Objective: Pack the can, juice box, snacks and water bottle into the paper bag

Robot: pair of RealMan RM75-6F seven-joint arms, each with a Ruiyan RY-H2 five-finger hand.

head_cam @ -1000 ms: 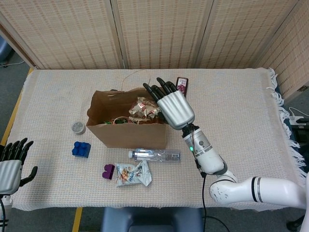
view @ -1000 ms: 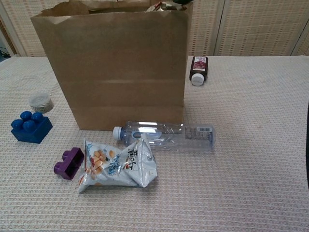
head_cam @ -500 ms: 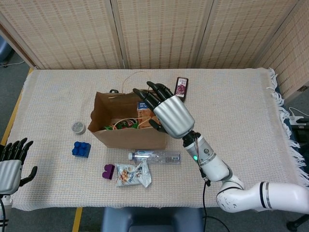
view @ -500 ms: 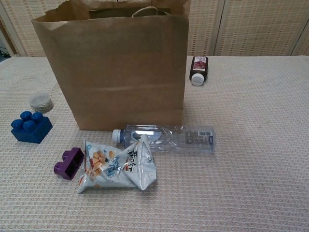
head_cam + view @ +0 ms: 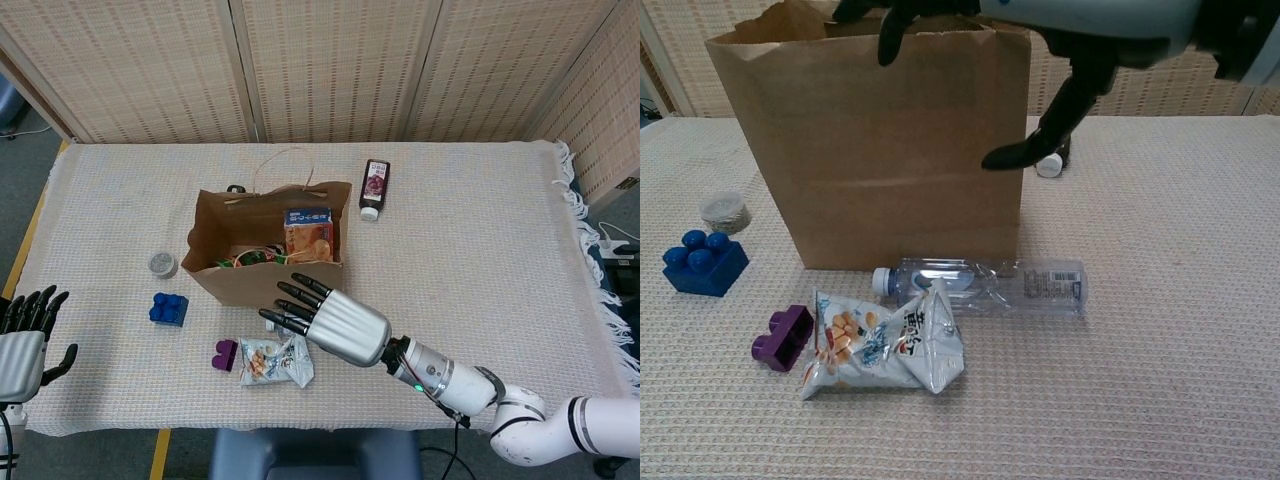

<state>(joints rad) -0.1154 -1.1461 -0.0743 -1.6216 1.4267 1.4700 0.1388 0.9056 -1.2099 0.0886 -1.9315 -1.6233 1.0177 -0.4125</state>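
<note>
Head view: table point(image 5: 480, 200) under a pale woven cloth, woven screens behind. Paper bag point(image 5: 262, 278) stood upright and open just left of centre, its handle loop at the far rim; inside, an orange juice box point(image 5: 308, 234) stood against the right wall, with crumpled snack wrappers and red-green clutter beside it on the left — contents there too jumbled to name further.

Right hand point(image 5: 328, 320) hovered palm down over the near side of the table, just in front of the bag, fingers point(image 5: 290, 306) spread apart and extended leftward, holding nothing. In the chest view the same hand point(image 5: 1060, 60) filled the top of the frame, dark fingers hanging in front of the bag's upper edge, thumb pointing down-left.

Left hand point(image 5: 25, 345) sat at the near left edge, off the table, fingers apart and upright, empty.

Water bottle point(image 5: 980, 284) lay on its side just in front of the bag, cap to the left. Snack packet point(image 5: 885, 345) lay nearer still, its top corner touching the bottle. Dark juice bottle point(image 5: 373, 187) lay to the far right of the bag, white cap toward the near side.

Small items on the left — blue block point(image 5: 702, 265), purple block point(image 5: 783, 337) beside the snack packet, small round lidded tin point(image 5: 726, 211).
</note>
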